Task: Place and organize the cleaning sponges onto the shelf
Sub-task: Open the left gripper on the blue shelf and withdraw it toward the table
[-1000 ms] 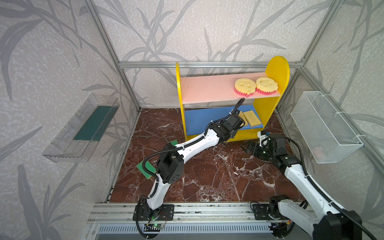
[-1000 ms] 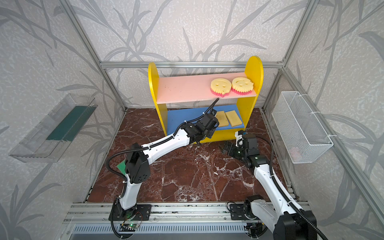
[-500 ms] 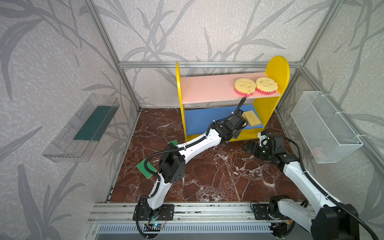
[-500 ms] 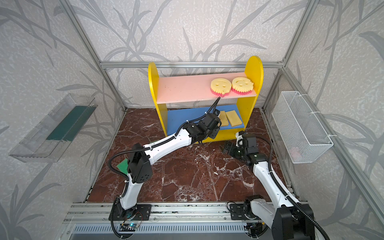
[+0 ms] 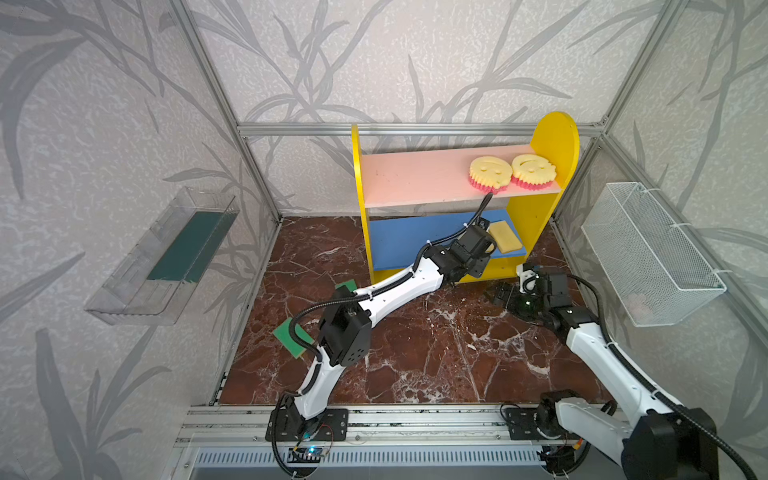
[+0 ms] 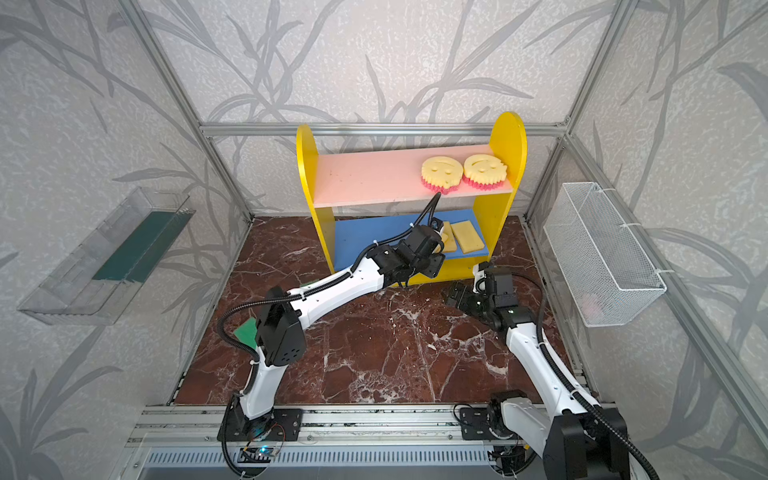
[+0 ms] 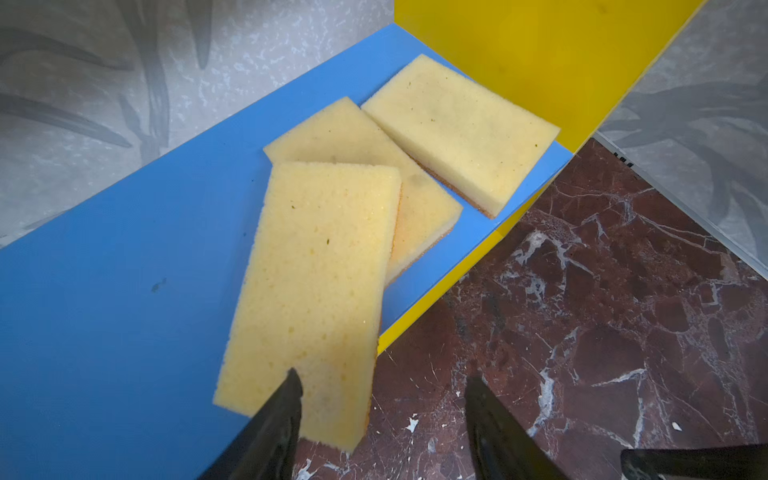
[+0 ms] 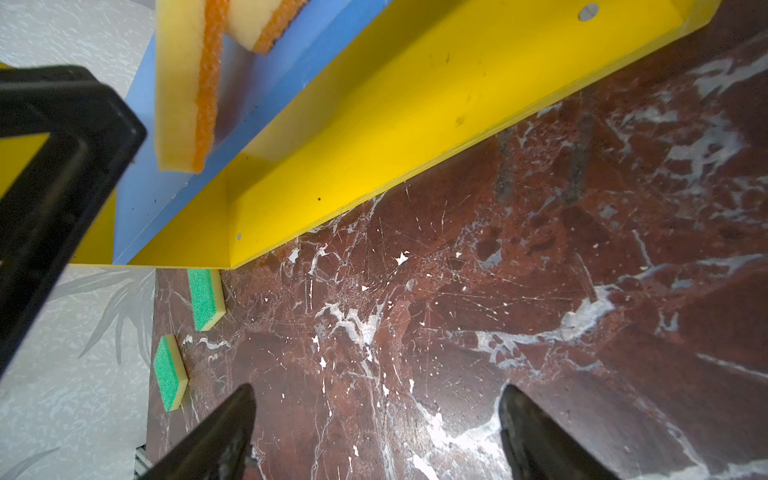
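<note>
Left gripper [image 7: 383, 374], right gripper [image 8: 378, 386]: jaws apart, empty. Pale yellow rectangular foam sponge [image 7: 316, 282] overhangs blue shelf board [image 7: 124, 291], 6 o'clock edge; may slide off.

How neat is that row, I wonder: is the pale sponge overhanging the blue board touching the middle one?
Touching. The left wrist view shows the overhanging sponge lying across the middle sponge, covering its near corner, with no gap between them.

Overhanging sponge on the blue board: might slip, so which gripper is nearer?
Left. The left gripper is open at the sponge's overhanging end; the right gripper hovers over the floor by the shelf.
</note>
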`<state>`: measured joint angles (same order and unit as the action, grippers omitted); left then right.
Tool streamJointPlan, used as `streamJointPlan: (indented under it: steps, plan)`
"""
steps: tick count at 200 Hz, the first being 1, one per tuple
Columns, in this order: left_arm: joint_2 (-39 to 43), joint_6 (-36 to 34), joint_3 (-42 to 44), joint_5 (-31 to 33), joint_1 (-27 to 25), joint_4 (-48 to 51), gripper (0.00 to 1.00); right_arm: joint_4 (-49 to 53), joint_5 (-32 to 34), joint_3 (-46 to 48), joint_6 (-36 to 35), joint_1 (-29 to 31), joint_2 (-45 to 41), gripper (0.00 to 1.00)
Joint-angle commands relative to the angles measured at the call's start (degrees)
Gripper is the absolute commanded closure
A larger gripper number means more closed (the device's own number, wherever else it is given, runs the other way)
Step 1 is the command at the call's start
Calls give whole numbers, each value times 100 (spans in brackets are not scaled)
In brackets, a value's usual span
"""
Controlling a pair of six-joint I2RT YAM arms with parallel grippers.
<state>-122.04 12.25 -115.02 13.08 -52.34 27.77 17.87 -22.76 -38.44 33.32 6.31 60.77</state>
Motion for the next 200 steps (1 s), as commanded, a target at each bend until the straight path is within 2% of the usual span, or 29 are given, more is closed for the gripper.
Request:
streamJointPlan:
  steps: [1, 21, 30, 43, 70, 76, 80, 88, 124, 140, 184, 200]
  plan:
    - [164, 66, 85, -109, 49, -93, 36, 15, -99, -58, 21, -15, 48, 15]
    - [384, 136, 345, -198, 48, -219, 35, -51, -256, -63, 75, -15, 23, 18]
    - [495, 164, 515, -256, 47, -285, 30, -116, -366, -59, 102, -15, 6, 18]
    - [696, 207, 824, -286, 31, -401, 28, -222, -534, -52, 158, -15, -21, 16]
    - [1318, 375, 1792, -193, 32, -819, 28, -433, -604, -20, 274, -15, -158, 14]
    - [1489, 399, 2013, -170, 39, -917, 28, -522, -606, -14, 485, -15, -190, 15]
    - [1607, 416, 2160, -165, 39, -965, 25, -579, -614, 4, 530, -15, -204, 15]
    - [1833, 465, 2424, -139, 39, -1073, 22, -753, -628, 34, 638, -15, -230, 17]
    - [2901, 591, 3631, -87, 48, -1300, 22, -1350, -740, -12, 1035, -13, -69, 32]
    - [3335, 661, 4189, -24, 66, -1296, 22, -1636, -882, -70, 1225, -15, 132, 36]
    - [4604, 1248, 5987, 244, 83, -1592, 22, -2498, -1225, -227, 1615, -7, 782, 37]
    - [4880, 1377, 6425, 331, 88, -1619, 22, -2730, -1298, -314, 1659, 35, 1002, 32]
